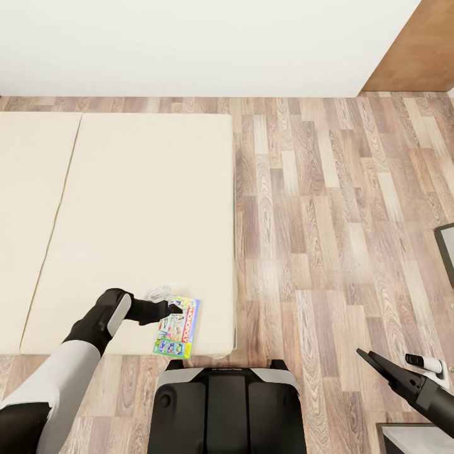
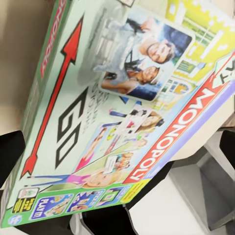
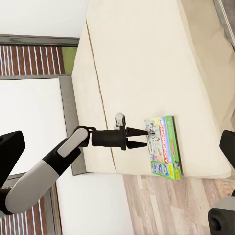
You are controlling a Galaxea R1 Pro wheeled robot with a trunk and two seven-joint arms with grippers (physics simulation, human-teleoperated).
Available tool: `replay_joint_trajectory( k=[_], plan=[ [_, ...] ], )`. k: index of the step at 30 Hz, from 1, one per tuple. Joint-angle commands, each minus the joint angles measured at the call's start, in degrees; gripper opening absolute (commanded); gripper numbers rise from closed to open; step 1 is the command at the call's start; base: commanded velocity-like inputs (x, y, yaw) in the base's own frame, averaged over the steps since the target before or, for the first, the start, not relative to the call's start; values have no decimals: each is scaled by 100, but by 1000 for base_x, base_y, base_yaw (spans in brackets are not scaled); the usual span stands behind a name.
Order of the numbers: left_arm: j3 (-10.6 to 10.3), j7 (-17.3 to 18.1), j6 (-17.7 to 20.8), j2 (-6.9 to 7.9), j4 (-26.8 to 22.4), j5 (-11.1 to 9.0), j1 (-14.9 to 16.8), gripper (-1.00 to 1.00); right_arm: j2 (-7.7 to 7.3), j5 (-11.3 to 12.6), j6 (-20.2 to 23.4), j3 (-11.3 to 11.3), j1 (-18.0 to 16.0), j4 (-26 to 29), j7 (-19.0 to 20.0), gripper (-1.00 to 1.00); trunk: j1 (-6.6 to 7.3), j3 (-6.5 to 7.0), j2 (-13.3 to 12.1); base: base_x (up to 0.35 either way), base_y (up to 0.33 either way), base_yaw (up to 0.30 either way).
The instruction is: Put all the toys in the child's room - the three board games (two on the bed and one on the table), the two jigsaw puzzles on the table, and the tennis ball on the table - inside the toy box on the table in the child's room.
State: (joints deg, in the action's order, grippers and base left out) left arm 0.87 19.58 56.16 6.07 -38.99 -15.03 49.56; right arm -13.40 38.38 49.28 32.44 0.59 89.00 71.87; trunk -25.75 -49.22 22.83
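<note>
One board game, a white-green box with a red MONOPOLY band (image 1: 183, 332), lies flat on the cream bed (image 1: 145, 208) at its front right corner, reaching the mattress edge. My left gripper (image 1: 176, 309) is open just above the far part of the box's left edge, fingertips touching or almost touching it. In the right wrist view the left gripper (image 3: 146, 139) points its spread fingers at the board game (image 3: 165, 147) on the bed (image 3: 147, 58). Up close, the board game (image 2: 117, 112) spans the left wrist view. My right gripper (image 1: 371, 359) hangs open and empty over the floor at lower right.
Wood-plank floor (image 1: 328, 221) stretches right of the bed. A white wall (image 1: 189, 44) runs along the back, with a brown door (image 1: 416, 50) at the top right. A dark-framed grey edge (image 1: 448, 249) shows at the far right. My base (image 1: 227, 410) stands at the bed's foot.
</note>
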Motion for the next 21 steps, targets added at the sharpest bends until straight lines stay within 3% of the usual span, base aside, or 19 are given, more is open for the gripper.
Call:
replay_joint_trajectory(
  k=[1, 5, 13, 21],
  plan=[
    [9, 32, 24, -2, -3, 21, 1, 100, -3, 28, 38, -1, 2, 3, -6, 100, -4, -6, 9, 0, 0, 0],
    [10, 64, 20, -6, -3, 19, 1, 100, -3, 28, 38, -1, 2, 3, -6, 100, -4, -6, 9, 0, 0, 0],
    [-4, 568, 10, -1, 4, 35, 1, 100, -5, 31, 38, -1, 2, 3, 2, 100, -4, -6, 9, 0, 0, 0],
    [0, 636, 9, 0, 6, 27, 1, 100, -5, 32, 38, -1, 2, 3, 3, 100, -4, -6, 9, 0, 0, 0]
  ],
)
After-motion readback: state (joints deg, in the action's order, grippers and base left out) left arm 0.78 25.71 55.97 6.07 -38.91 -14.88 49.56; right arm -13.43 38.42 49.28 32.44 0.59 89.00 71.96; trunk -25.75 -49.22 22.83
